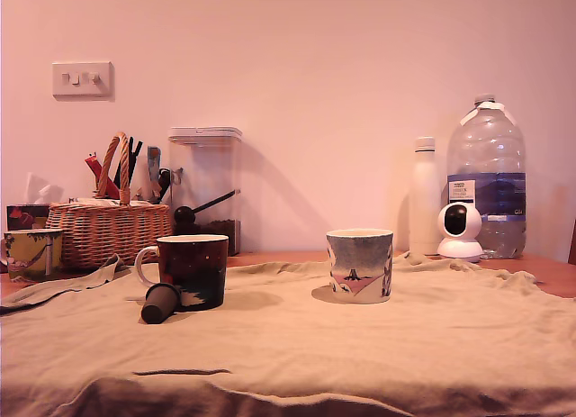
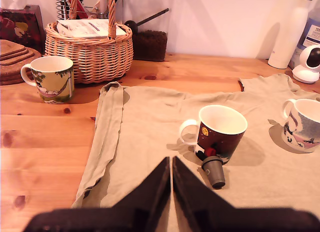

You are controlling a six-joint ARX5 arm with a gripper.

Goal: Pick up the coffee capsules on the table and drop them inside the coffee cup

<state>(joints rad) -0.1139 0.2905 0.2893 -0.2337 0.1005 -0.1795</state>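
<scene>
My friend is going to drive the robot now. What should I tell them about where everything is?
Pincer: shut, holding nothing, hanging over the cloth short of the dark red mug.
Dark capsule: lying on its side on the cloth, right against the foot of the dark red mug.
Only that one capsule shows in either view; no second one is visible.
The dark red mug looks empty inside in the wrist view. The blue mug stands apart, further to the exterior view's right.
Done: nothing visible yet.
Left: open up, grab the capsule, drop it in a mug.

Capsule on cloth (image 2: 150, 127) before dark mug (image 2: 220, 132)
</scene>
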